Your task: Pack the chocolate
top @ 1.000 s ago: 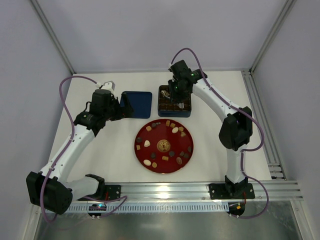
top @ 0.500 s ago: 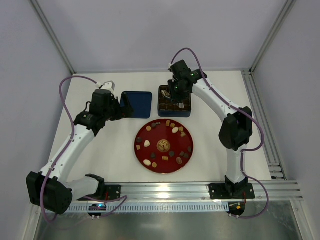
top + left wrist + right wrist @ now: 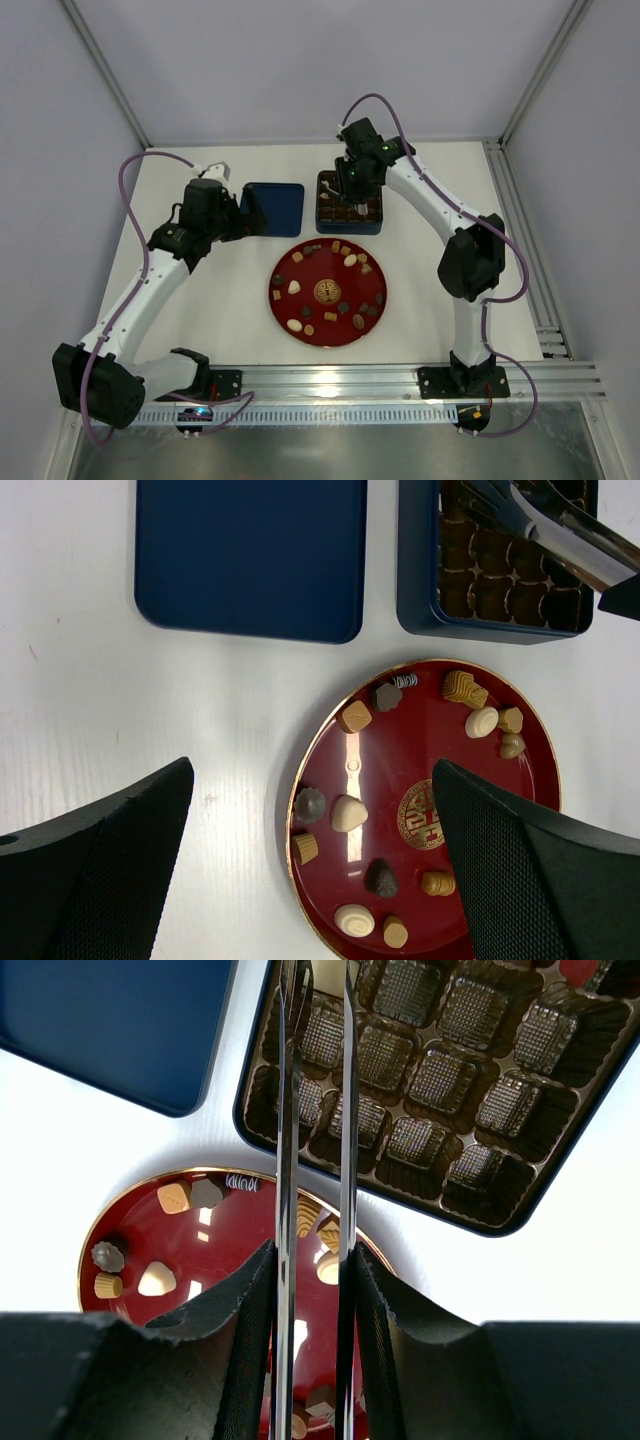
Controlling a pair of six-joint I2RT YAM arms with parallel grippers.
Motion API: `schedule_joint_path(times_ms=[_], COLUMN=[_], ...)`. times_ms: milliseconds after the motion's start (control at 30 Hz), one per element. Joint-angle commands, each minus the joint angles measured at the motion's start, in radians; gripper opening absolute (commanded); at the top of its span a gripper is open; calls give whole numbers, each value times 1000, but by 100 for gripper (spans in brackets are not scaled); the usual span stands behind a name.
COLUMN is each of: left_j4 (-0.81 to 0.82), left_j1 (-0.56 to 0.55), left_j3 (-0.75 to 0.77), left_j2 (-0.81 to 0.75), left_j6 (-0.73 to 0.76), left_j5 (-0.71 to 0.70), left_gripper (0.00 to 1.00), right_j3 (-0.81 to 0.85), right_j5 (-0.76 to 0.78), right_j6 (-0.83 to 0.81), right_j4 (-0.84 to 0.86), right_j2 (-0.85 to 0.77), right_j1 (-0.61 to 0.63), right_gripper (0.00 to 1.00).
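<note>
White table top (image 3: pixel 100 700), matt, carrying every item listed. Nearest the arm bases: round red plate (image 3: pixel 420 745), with a gold rim and a gold centre emblem, lying flat between the two arms. Contents of plate: the chocolate (image 3: pixel 348 813), assorted small pieces in dark brown, light brown and cream-white, round, oval and square. The pieces are scattered loosely around the emblem, most apart from one another, a few nearly touching along the far right edge. Beyond the plate, left: dark-blue lid (image 3: pixel 250 555), square with rounded corners, lying flat, apart from the plate. Beside it on the right, with a narrow strip of table between them: dark-blue tin (image 3: pixel 418 570) of the same outline, fitted with a brown gridded insert (image 3: pixel 440 1080) of ribbed square cells. Left gripper (image 3: pixel 312 780): raised above the left edge of the lid, jaws spread wide with nothing between them. Its black textured fingers (image 3: pixel 110 870) frame the plate in the wrist view. Right gripper (image 3: pixel 312 1260): over the tin, fingers pressed against a pair of thin metal tweezers (image 3: pixel 347 1110) and holding them. The two blades run side by side with a slim gap, pointing out over the insert. Whether the tips carry a piece, or touch a cell, cannot be told.
</note>
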Motion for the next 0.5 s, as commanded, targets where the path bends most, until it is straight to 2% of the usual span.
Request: schedule_joint_path(times_ms=[0, 200, 400, 467], left_j4=[21, 21, 21, 21], left_j1=[5, 4, 5, 5], left_j3=[4, 6, 6, 7], left_j2=[-15, -14, -15, -14], left_j6=[11, 11, 9, 9], left_j5=[-9, -9, -4, -3], left_gripper=[100, 100, 100, 100], right_j3=[67, 84, -57, -168], right_j5=[2, 5, 17, 33], right_j6=[-11, -8, -6, 2], right_j4=[3, -27, -30, -34], right_j2=[-46, -90, -248, -320], right_j1=[1, 3, 47, 84], right_gripper=[37, 37, 37, 37])
